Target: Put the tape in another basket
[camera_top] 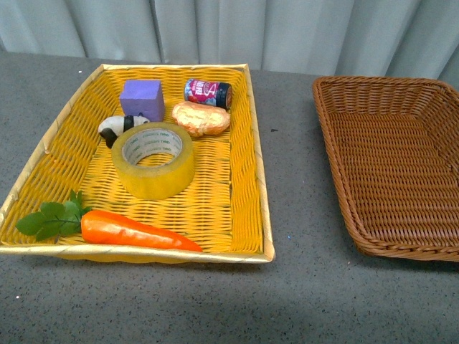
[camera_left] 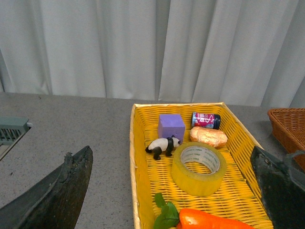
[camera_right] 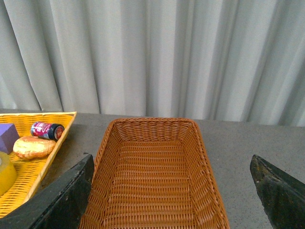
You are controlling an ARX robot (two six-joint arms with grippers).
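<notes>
The tape (camera_top: 153, 159), a wide yellowish roll with a white printed core, lies flat in the middle of the bright yellow woven basket (camera_top: 240, 208). The left wrist view shows the tape (camera_left: 198, 170) ahead of my open left gripper (camera_left: 174, 191), whose dark fingers (camera_left: 62, 191) stand wide apart with nothing between them. The brown wicker basket (camera_top: 337, 165) sits at the right with nothing in it. My open right gripper (camera_right: 171, 191) hovers before this brown basket (camera_right: 107, 157). Neither arm shows in the front view.
In the yellow basket with the tape lie a purple cube (camera_top: 142, 99), a small can (camera_top: 208, 92), a bread roll (camera_top: 201, 118), a panda figure (camera_top: 115, 129) and a toy carrot (camera_top: 136, 231) with leaves. Grey tabletop (camera_top: 294, 236) separates the baskets. A curtain hangs behind.
</notes>
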